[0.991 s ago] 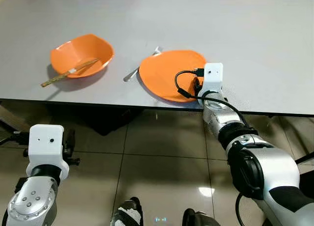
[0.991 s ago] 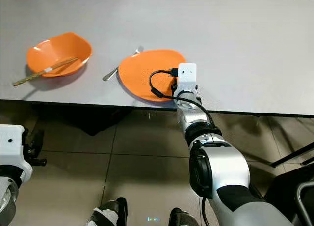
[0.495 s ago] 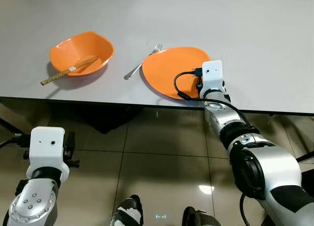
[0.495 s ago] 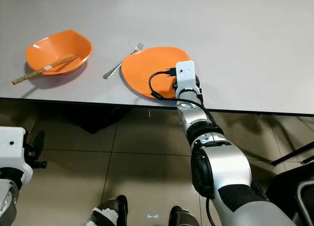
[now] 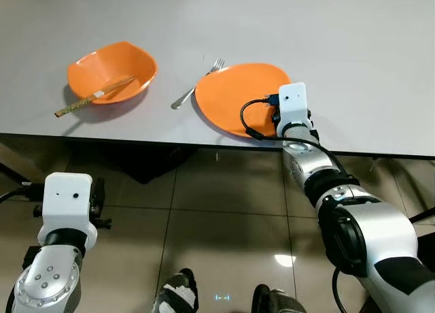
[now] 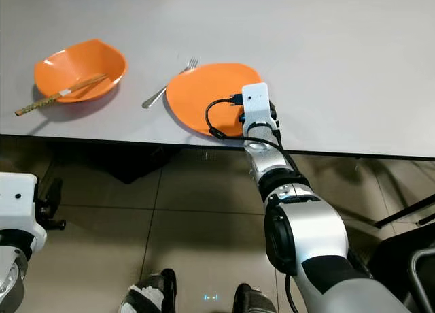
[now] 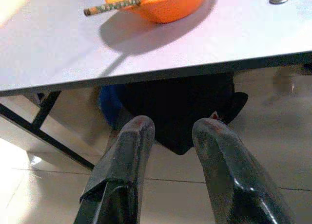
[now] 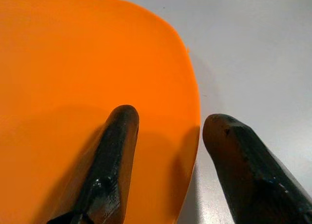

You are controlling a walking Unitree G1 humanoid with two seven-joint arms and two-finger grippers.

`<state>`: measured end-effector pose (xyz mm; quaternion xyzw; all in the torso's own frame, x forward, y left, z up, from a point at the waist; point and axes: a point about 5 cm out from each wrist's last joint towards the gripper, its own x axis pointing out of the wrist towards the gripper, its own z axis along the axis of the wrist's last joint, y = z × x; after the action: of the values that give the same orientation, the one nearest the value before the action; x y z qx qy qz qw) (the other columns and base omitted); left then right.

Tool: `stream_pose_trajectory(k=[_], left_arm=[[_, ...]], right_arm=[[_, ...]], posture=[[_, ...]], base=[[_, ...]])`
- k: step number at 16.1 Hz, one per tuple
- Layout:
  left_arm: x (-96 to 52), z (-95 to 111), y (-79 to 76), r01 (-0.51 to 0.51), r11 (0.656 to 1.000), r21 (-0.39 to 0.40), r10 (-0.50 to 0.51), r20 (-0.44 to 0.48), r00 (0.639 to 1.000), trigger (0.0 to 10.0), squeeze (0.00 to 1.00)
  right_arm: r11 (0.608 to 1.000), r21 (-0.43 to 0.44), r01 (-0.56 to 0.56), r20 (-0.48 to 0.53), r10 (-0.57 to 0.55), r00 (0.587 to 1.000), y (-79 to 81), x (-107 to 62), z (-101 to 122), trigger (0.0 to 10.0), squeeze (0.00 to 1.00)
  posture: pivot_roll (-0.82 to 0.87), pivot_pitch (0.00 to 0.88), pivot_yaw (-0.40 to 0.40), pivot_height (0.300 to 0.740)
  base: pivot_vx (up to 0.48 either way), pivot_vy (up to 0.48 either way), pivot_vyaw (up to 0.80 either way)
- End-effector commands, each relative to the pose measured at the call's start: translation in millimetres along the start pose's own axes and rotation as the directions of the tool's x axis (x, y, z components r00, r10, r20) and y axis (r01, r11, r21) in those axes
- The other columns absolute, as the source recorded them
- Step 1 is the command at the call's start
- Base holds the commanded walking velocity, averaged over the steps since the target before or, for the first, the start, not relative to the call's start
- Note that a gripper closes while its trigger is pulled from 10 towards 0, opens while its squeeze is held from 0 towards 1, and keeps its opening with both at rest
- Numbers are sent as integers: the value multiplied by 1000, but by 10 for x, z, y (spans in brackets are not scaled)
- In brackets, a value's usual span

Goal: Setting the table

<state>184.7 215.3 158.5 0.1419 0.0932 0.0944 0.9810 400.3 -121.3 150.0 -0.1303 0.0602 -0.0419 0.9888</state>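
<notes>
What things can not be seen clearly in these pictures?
- Right gripper: in the eye views its white wrist block hides the fingers at the plate rim.
- Plate: cut off by the right wrist view's edges.
- Fork: its tine end lies close beside the plate; contact too small to tell.
- Chopsticks and bowl: cut off by the left wrist view's edge.

Flat orange plate (image 5: 234,97) near table's front edge; fork (image 5: 197,90) just left; orange bowl (image 5: 112,71) holds chopsticks (image 5: 95,96).
</notes>
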Motion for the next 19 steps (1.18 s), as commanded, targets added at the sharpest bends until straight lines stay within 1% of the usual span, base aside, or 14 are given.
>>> stream_pose_trajectory(k=[1,7,10,12,14,19], left_arm=[[-25,40,1,2,1000,13,-2,21,1000,10000,0],[-13,37,-31,19,1000,12,-19,23,1000,10000,0],[-6,43,-38,17,1000,9,-17,27,999,10000,0],[-2,40,-57,21,1000,8,-21,26,999,10000,0],[1,38,-70,25,1000,5,-26,26,999,10000,0],[-3,31,-69,20,1000,6,-21,21,1000,10000,0]], right_arm=[[1000,-21,-16,-43,15,999,36,-23,-98,10000,0],[1000,-24,-20,-49,19,999,43,-29,-118,10000,0],[999,-28,-21,-50,20,999,41,-30,-124,10000,0],[998,-34,-44,-50,43,998,56,-32,-129,10000,0],[999,-16,-45,-65,44,997,55,-33,-144,10000,0],[998,-34,-45,-55,43,998,52,-31,-131,10000,0]], posture=[[275,233,34,740],[266,233,34,740],[264,233,33,740],[257,233,30,740],[257,233,30,740],[259,236,28,740]], base=[[431,0,0],[449,0,0],[0,0,0],[0,0,0],[0,0,0],[0,0,0]])
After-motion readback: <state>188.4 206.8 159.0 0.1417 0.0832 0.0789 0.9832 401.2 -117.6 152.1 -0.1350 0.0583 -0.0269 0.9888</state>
